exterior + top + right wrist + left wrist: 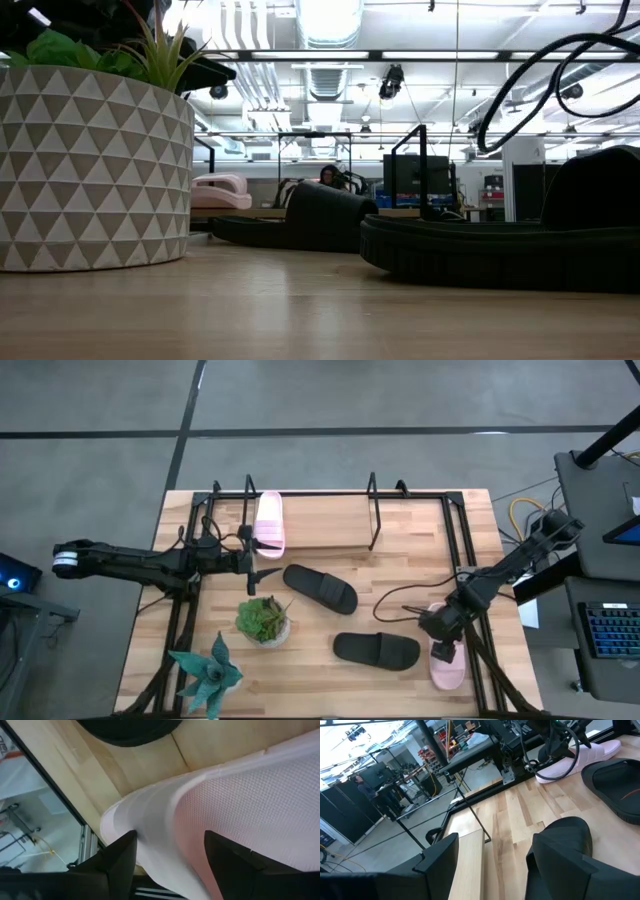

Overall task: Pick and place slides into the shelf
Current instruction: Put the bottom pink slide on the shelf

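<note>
- One pink slide (269, 523) sits in the shelf (374, 510), far left; two black slides (320, 588) lie mid-table.
- Right gripper (446, 650), jaws wide, straddles the near-right pink slide (449, 669); nothing held.
- Left gripper (262, 560): open, empty, beside the shelf.
- Next: close, lift.

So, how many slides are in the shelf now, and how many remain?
Done: one pink slide lies in the shelf.
In hand: the right end effector, open, is over the second pink slide at the strap, not gripping yet.
Left: that one and two black slides on the table.
The left end effector waits open by the shelf.
</note>
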Tool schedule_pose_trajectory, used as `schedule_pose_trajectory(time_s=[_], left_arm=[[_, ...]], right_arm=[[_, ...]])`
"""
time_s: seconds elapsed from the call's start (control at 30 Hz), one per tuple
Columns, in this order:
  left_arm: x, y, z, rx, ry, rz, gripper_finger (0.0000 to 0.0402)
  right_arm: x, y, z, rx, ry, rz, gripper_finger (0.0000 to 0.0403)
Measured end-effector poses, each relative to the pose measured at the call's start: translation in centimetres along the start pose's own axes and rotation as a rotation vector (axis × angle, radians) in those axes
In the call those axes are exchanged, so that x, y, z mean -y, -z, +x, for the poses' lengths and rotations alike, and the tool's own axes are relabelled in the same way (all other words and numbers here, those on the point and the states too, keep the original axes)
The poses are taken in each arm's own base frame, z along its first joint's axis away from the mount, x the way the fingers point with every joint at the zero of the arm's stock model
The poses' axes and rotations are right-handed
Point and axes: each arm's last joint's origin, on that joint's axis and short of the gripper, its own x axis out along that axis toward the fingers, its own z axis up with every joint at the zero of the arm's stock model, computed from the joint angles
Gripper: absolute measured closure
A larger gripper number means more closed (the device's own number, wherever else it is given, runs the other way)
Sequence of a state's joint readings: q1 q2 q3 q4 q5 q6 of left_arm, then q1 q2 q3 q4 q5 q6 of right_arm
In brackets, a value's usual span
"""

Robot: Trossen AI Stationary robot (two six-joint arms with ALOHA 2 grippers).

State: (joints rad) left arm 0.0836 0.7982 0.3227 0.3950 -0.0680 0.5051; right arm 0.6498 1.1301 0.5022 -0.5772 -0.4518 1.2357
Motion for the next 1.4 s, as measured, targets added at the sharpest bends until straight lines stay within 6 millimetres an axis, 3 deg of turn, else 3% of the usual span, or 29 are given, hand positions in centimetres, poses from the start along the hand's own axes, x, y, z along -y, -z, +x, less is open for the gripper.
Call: schedule_pose_trajectory(time_s=[0.2,0.5,0.77,0.97,1.17,1.4], left_arm=[[0.0,-0.1,0.0,0.007,-0.004,-0.001,0.0163],[-0.1,-0.1,0.0,0.013,-0.007,-0.001,0.0163],[-0.1,-0.1,0.0,0.014,-0.008,-0.001,0.0163],[-0.1,-0.1,0.0,0.015,-0.008,-0.001,0.0163],[-0.2,-0.3,0.0,0.023,-0.013,-0.001,0.0163],[-0.2,-0.3,0.0,0.023,-0.013,-0.001,0.0163]], right_arm=[[-0.4,-0.3,0.4,0.007,-0.025,-0.045,0.0233],[-1.2,-0.6,0.4,0.036,-0.094,-0.081,0.0384],[-1.3,-0.7,0.2,0.069,-0.096,-0.062,0.039],[-2.7,-1.0,-0.9,0.201,-0.09,-0.082,0.0391],[-4.0,-1.2,-2.8,0.386,0.016,-0.148,0.0391],[-5.5,-0.6,-5.9,0.475,0.165,-0.217,0.0391]])
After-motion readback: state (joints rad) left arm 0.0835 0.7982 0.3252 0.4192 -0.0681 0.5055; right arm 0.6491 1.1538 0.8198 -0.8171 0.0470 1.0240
